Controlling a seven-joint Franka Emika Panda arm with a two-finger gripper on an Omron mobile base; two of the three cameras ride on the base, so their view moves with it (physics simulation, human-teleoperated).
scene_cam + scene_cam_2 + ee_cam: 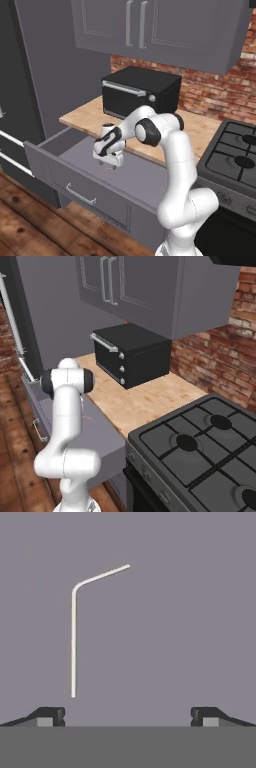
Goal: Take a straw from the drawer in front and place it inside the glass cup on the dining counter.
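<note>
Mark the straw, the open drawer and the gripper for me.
straw (74, 642): hand view, middle of its long leg.
drawer (55, 172): left base view, front panel left of the handle.
gripper (128, 716): hand view, midway between the spread fingertips.

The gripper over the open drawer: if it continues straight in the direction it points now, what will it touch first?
Probably the drawer's grey floor; the straw lies left of the open gripper's centre line.

Red brick wall (220, 95), grey upper cabinets (150, 25), black microwave (140, 92) on light-wood surface (150, 398), gas stove (210, 451) beside it, dark wood floor (30, 225).
</note>
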